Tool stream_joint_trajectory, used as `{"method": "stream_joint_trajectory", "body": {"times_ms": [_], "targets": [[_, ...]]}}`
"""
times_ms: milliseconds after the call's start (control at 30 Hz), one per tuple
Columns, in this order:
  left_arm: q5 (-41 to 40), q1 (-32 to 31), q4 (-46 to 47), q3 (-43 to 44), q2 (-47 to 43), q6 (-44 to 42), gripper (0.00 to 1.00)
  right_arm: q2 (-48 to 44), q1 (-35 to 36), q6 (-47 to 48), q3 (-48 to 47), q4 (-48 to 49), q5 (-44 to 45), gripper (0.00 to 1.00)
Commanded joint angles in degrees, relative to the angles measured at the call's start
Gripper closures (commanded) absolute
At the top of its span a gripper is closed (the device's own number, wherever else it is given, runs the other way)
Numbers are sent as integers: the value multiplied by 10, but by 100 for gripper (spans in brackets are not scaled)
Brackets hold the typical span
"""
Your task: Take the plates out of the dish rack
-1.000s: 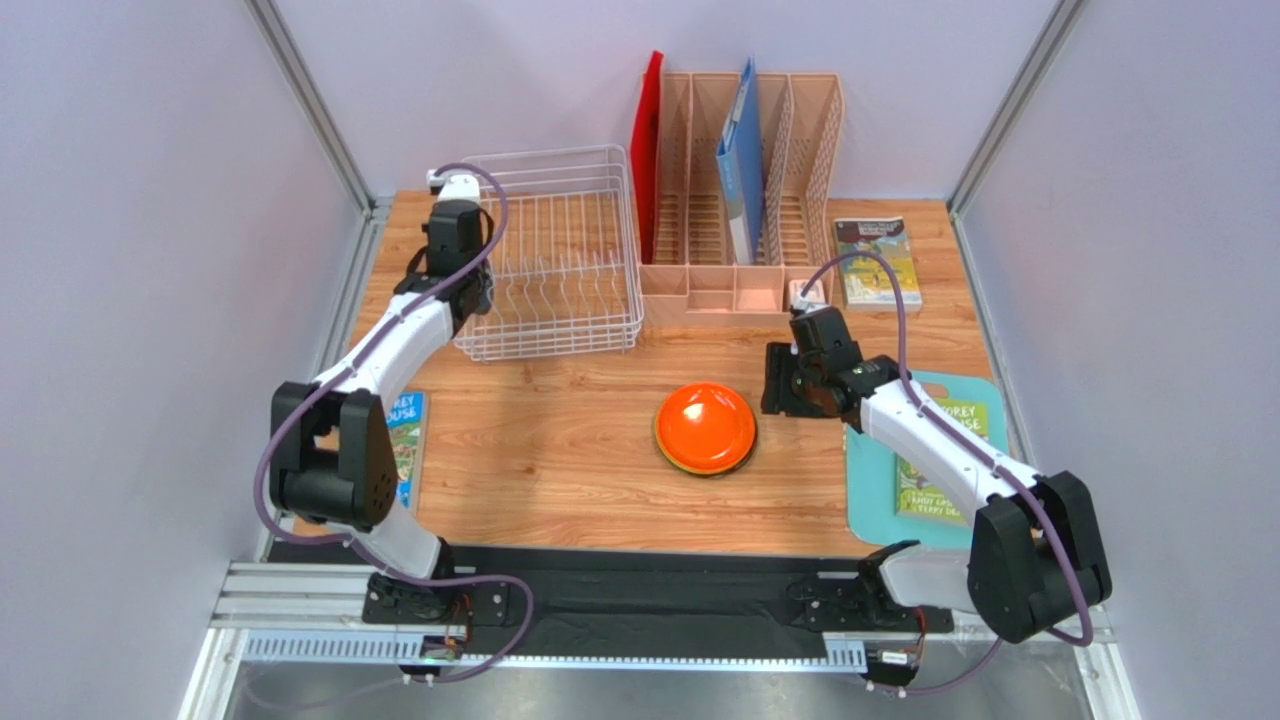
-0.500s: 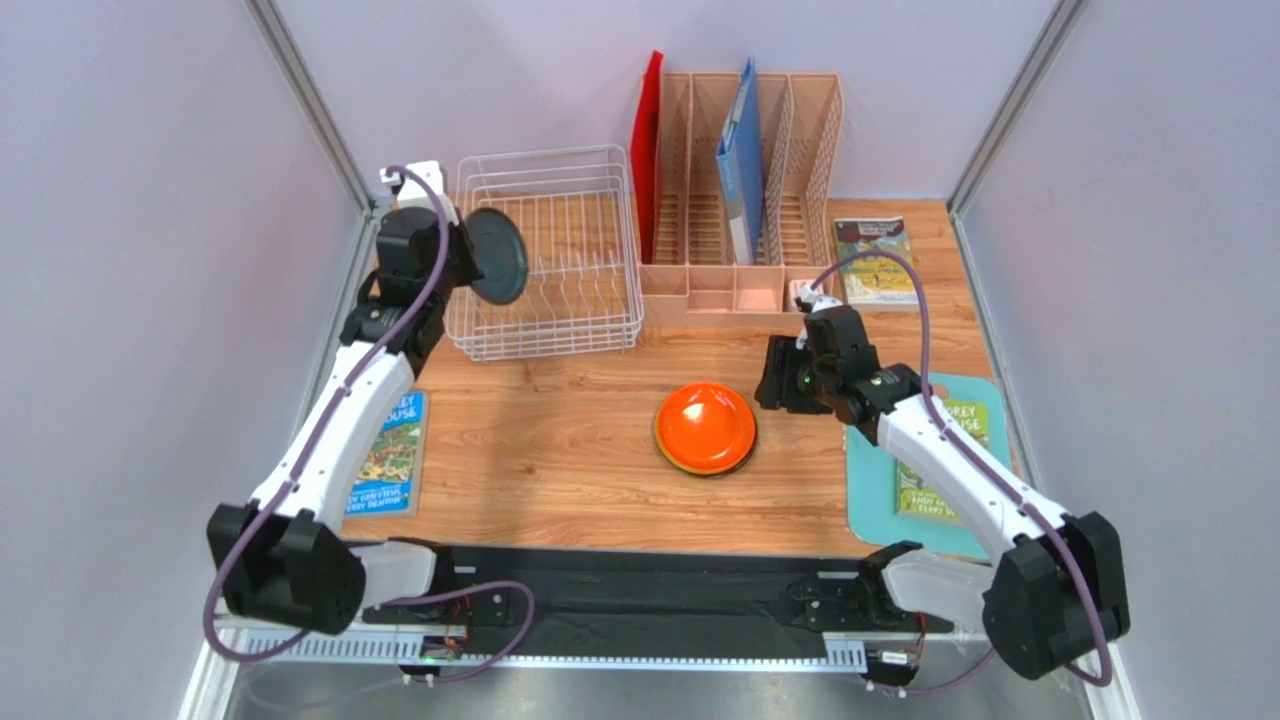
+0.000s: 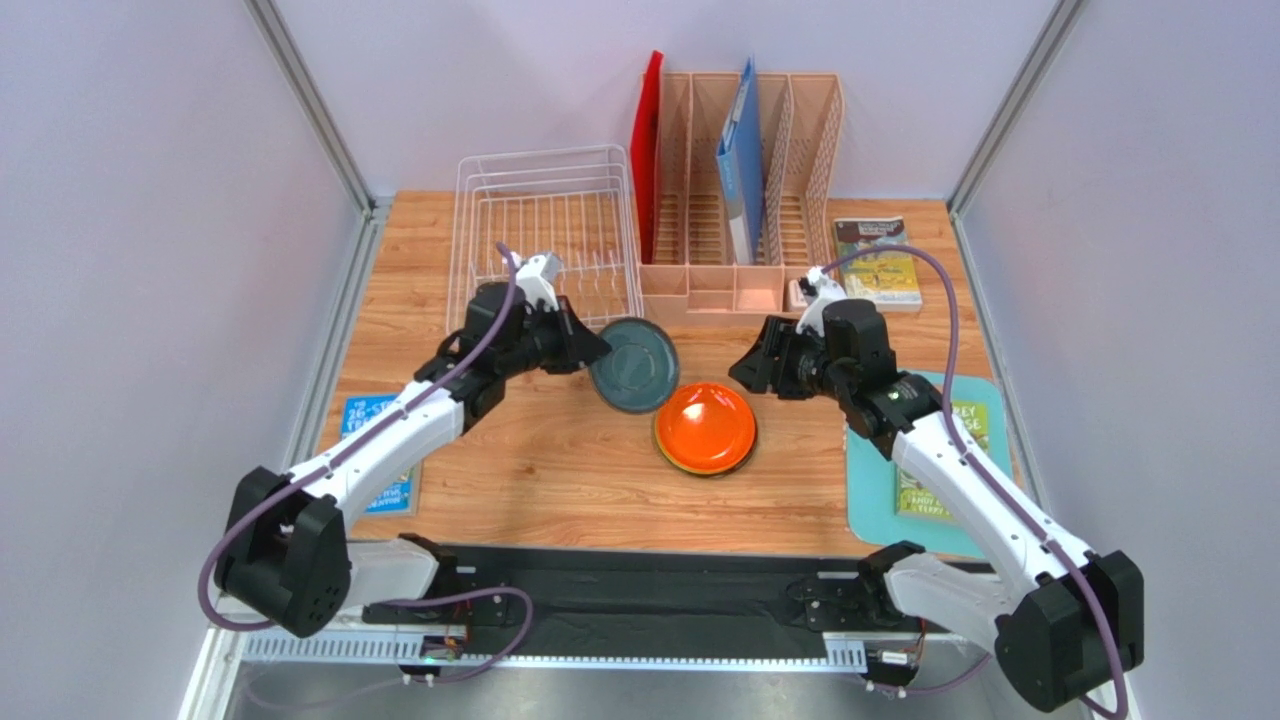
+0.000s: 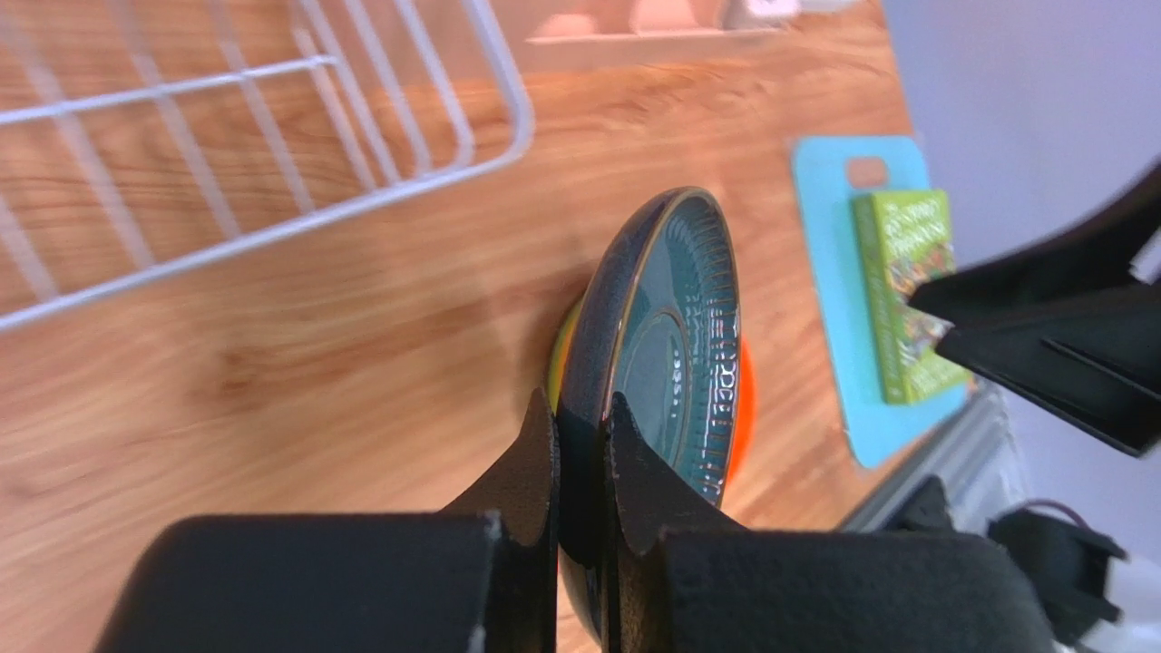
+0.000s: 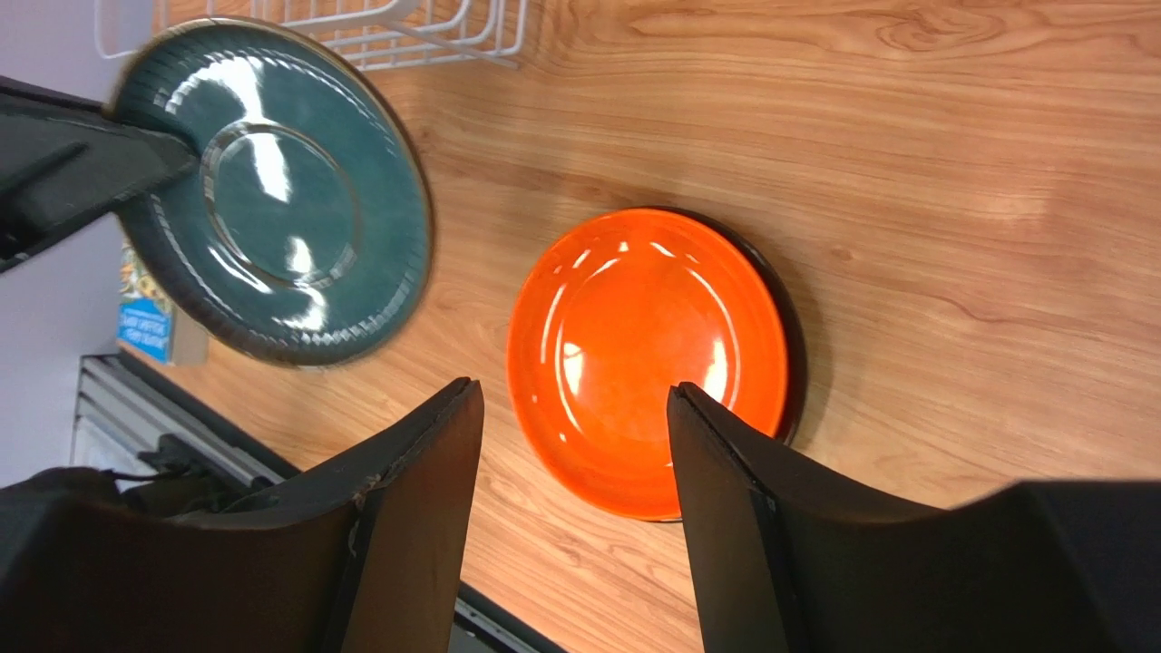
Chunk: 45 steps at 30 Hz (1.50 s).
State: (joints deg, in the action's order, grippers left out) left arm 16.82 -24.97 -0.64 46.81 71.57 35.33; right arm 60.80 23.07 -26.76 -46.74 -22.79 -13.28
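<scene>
My left gripper [image 3: 597,348] is shut on the rim of the dark teal-grey plate [image 3: 636,365] and holds it tilted above the wood, just left of the plate stack. In the left wrist view the fingers [image 4: 538,449] pinch the plate's edge [image 4: 675,327]. The orange plate [image 3: 705,426] tops the stack, with a lime green edge [image 4: 564,351] and a dark rim [image 5: 788,327] under it. My right gripper [image 3: 756,369] is open and empty, hovering right of the stack [image 5: 573,395]. The white wire dish rack [image 3: 549,225] at the back left holds no plates.
A peach-pink organiser [image 3: 781,165] with a red folder [image 3: 648,135] and a blue folder [image 3: 739,158] stands beside the rack. A teal mat [image 3: 977,405] with a green book lies at the right. Books lie at the back right [image 3: 875,258] and far left [image 3: 373,435].
My left arm lifted the teal-grey plate out of the rack and carried it right and nearer, beside the orange plate. My right gripper drew slightly up and left.
</scene>
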Motion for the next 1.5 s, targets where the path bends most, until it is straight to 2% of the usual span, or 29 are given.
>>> {"method": "stream_joint_trajectory", "body": {"times_ms": [0,367,533,567,767,1000,1033,1100,1167,1200,1233,1367,1467], "targets": [[38,-45,123,19,5,62,100,-2,7,-29,12,65,-39,42],[31,-112,169,28,45,81,100,45,15,-48,33,125,-91,42],[42,-116,189,29,63,91,100,59,17,-64,57,185,-147,47],[44,-116,194,29,66,93,100,66,17,-65,58,191,-165,50],[52,-116,219,24,84,104,100,74,17,-86,86,256,-213,100],[69,-116,251,21,113,115,100,44,17,-87,102,259,-203,100],[72,-115,252,22,117,116,98,39,18,-86,102,253,-196,100],[75,-115,254,24,126,119,84,32,18,-83,99,231,-173,100],[76,-116,259,23,131,115,81,24,18,-80,97,208,-152,100],[76,-116,258,23,132,114,72,22,17,-78,97,201,-143,100],[75,-116,259,23,133,113,66,17,18,-77,97,193,-135,100],[70,-116,257,24,139,108,54,8,16,-73,97,171,-105,100],[69,-115,254,28,145,105,53,4,16,-72,97,164,-93,100]]}}
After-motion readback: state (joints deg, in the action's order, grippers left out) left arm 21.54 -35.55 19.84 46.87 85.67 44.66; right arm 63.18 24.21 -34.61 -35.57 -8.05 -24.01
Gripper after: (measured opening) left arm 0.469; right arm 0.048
